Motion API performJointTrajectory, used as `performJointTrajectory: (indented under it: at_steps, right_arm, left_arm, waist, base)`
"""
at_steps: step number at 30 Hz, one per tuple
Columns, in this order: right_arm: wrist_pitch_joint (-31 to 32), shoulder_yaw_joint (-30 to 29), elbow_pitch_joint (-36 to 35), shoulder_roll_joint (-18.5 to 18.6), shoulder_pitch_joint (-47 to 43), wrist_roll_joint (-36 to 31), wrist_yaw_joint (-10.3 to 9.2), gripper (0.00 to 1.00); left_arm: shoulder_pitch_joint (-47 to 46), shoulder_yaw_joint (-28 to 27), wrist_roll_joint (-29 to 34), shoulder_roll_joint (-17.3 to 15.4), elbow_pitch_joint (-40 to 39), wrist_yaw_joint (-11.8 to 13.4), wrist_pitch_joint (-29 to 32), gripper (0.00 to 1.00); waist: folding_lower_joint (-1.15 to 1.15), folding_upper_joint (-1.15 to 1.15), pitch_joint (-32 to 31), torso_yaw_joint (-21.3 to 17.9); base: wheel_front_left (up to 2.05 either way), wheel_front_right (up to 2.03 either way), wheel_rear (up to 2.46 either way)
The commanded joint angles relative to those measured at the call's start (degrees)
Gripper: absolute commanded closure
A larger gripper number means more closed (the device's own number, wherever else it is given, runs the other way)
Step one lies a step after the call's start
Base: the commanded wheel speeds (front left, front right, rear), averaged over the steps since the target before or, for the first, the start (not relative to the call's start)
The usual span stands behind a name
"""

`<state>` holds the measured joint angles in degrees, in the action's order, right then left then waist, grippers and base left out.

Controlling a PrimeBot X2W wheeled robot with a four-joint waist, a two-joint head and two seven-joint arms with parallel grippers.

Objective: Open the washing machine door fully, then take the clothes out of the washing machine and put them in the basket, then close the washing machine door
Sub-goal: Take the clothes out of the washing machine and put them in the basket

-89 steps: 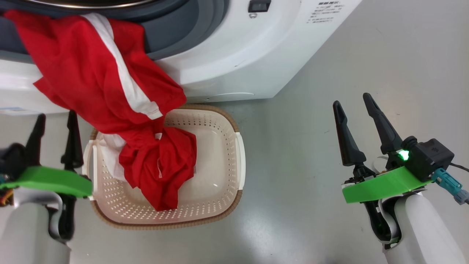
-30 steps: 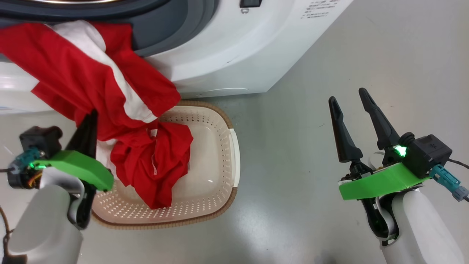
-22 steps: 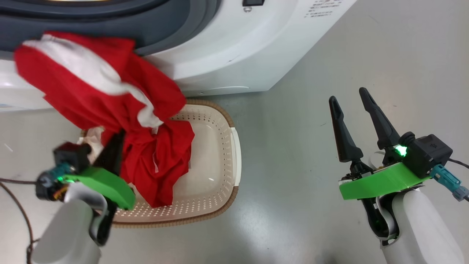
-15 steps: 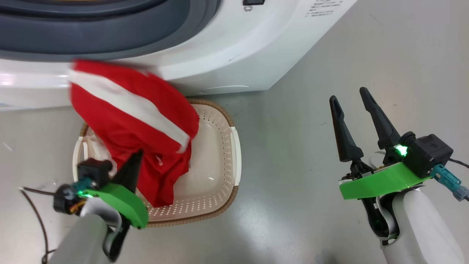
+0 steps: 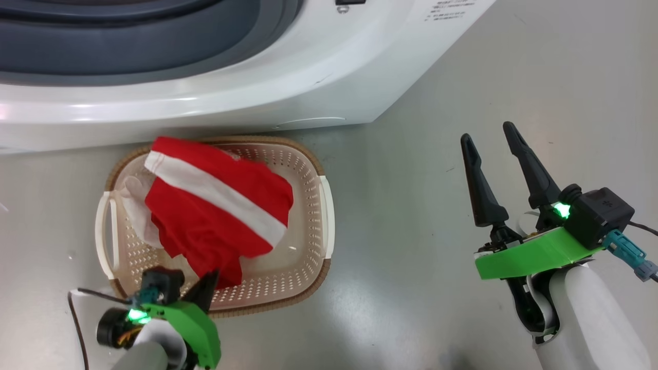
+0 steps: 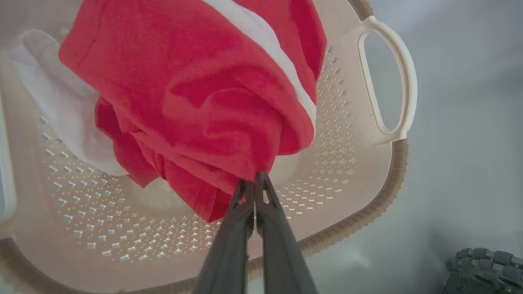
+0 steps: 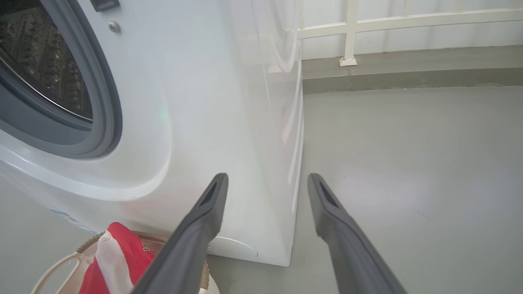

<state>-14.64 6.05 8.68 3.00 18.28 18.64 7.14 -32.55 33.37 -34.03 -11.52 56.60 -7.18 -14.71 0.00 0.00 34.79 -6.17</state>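
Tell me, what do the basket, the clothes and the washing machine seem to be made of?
Basket: likely moulded plastic, cream and glossy, with punched holes; its brown ribbed rim looks woven but may be plastic.
Clothes: soft matte fabric, red with a white stripe, folding and creasing freely.
Washing machine: glossy white shell showing light reflections, painted metal or plastic; I cannot tell which.

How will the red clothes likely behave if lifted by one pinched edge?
Probably floppy: the clothes bunch in soft folds at the shut left gripper. Likely light, since a fingertip pinch holds them. Trailing parts may drape over the basket rim.
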Motion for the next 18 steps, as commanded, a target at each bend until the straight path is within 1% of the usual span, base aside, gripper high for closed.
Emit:
performJointTrajectory:
  at_steps: [1, 5, 9, 11, 12, 13, 14, 15, 17, 18]
  right_arm:
    - [-0.4, 1.1, -1.4, -0.1, 0.0, 0.7, 0.35, 0.00]
    - [-0.4, 1.2, -1.4, -0.1, 0.0, 0.7, 0.35, 0.00]
    - [-0.4, 1.0, -1.5, -0.1, 0.0, 0.5, 0.35, 0.00]
    - [-0.4, 1.0, -1.5, -0.1, 0.0, 0.4, 0.35, 0.00]
    - [-0.4, 1.0, -1.5, -0.1, 0.0, 0.3, 0.35, 0.00]
    - [-0.4, 1.1, -1.4, -0.1, 0.1, 0.3, 0.35, 0.00]
    - [-0.4, 1.1, -1.4, -0.1, 0.2, 0.3, 0.35, 0.00]
    - [-0.4, 1.1, -1.4, -0.1, 0.2, 0.2, 0.35, 0.00]
    - [-0.4, 1.2, -1.4, -0.1, 0.2, 0.2, 0.35, 0.00]
    - [-0.4, 1.2, -1.4, -0.1, 0.2, 0.2, 0.35, 0.00]
  left_arm:
    - [1.2, 0.0, -1.3, -1.2, 1.1, -0.3, -0.3, 1.00]
    - [0.1, 3.9, -4.4, -1.5, 4.8, -0.3, -0.2, 1.00]
    - [-2.0, 5.4, -7.3, -1.8, 5.5, -0.3, -0.3, 1.00]
    - [-2.5, 5.6, -7.7, -1.9, 5.3, -0.3, -0.3, 1.00]
    - [-3.0, 5.7, -8.0, -2.1, 5.1, -0.3, -0.3, 0.95]
    - [-3.6, 5.8, -8.5, -2.4, 4.7, -0.3, -0.3, 0.73]
    - [-3.8, 5.8, -8.7, -2.5, 4.5, -0.3, -0.3, 0.67]
    - [-4.0, 5.8, -8.8, -2.6, 4.3, -0.3, -0.3, 0.58]
    - [-4.2, 5.6, -9.0, -2.8, 4.0, -0.3, -0.3, 0.14]
    - [-4.2, 5.3, -9.0, -2.9, 3.8, -0.3, -0.3, 0.00]
  waist:
    - [0.00, 0.00, 0.1, -0.2]
    - [0.00, 0.00, 0.3, -0.3]
    - [0.00, 0.00, 0.6, -0.1]
    - [0.00, 0.00, 0.6, 0.0]
    - [0.00, 0.00, 0.7, 0.1]
    - [0.00, 0.00, 0.7, 0.2]
    - [0.00, 0.00, 0.7, 0.2]
    - [0.00, 0.00, 0.7, 0.2]
    - [0.00, 0.00, 0.7, 0.2]
    - [0.00, 0.00, 0.7, 0.2]
  base:
    - [0.00, 0.00, 0.00]
    - [0.00, 0.00, 0.00]
    - [0.00, 0.00, 0.00]
    - [0.00, 0.00, 0.00]
    - [0.00, 0.00, 0.00]
    - [0.00, 0.00, 0.00]
    - [0.00, 0.00, 0.00]
    - [0.00, 0.00, 0.00]
    - [0.00, 0.00, 0.00]
    - [0.00, 0.00, 0.00]
